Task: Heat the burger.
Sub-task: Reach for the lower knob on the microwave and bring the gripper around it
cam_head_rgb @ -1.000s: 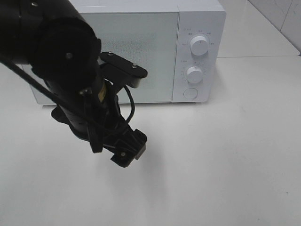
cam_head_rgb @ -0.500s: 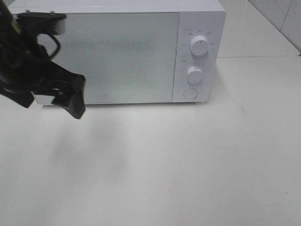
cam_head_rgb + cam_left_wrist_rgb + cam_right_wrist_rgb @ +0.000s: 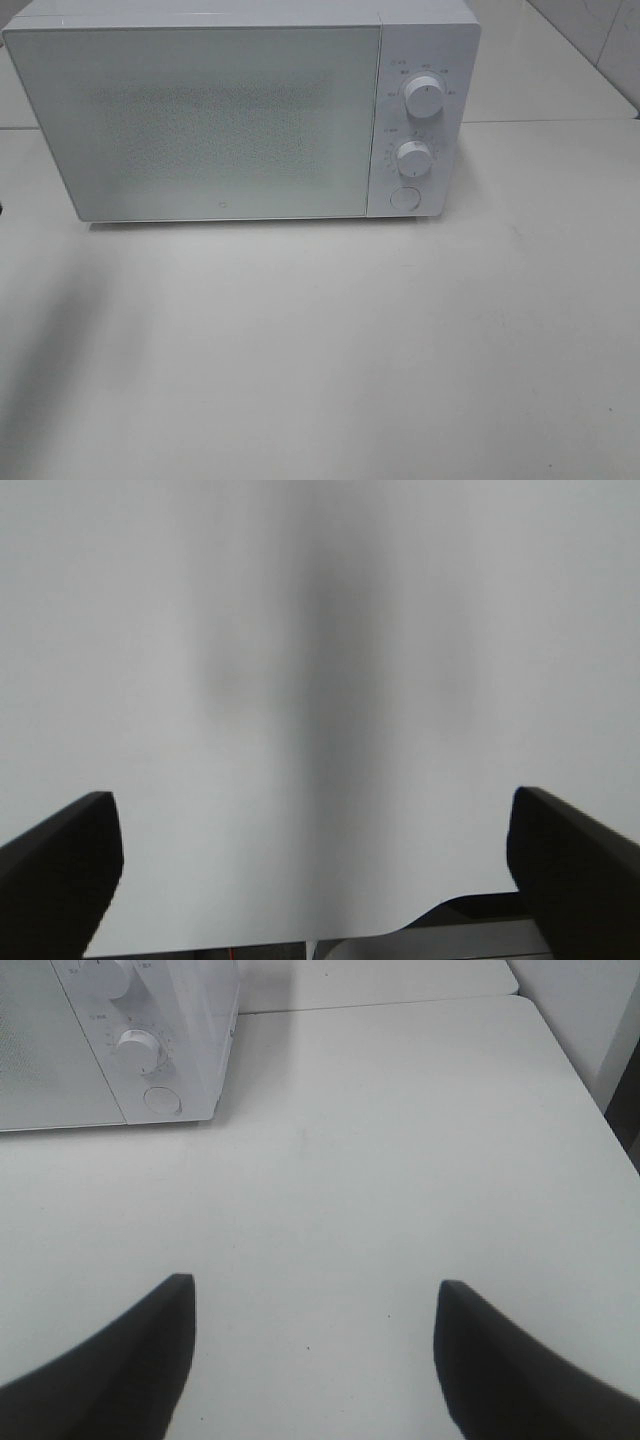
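Observation:
The burger is not in view in any frame. A white microwave (image 3: 240, 110) stands at the back of the table with its door shut; its knobs and round button also show in the right wrist view (image 3: 140, 1050). My left gripper (image 3: 315, 865) is open and empty over bare white surface, out of the exterior view. My right gripper (image 3: 315, 1350) is open and empty above the table, to the right of the microwave.
The microwave has two white knobs (image 3: 424, 98) and a round button (image 3: 404, 197) on its right panel. The white table (image 3: 400, 350) spreads in front of it. A table edge and dark gap (image 3: 625, 1110) lie at the far right.
The left arm has swung leftward away from the microwave front and left the exterior view. The microwave door now shows whole and shut.

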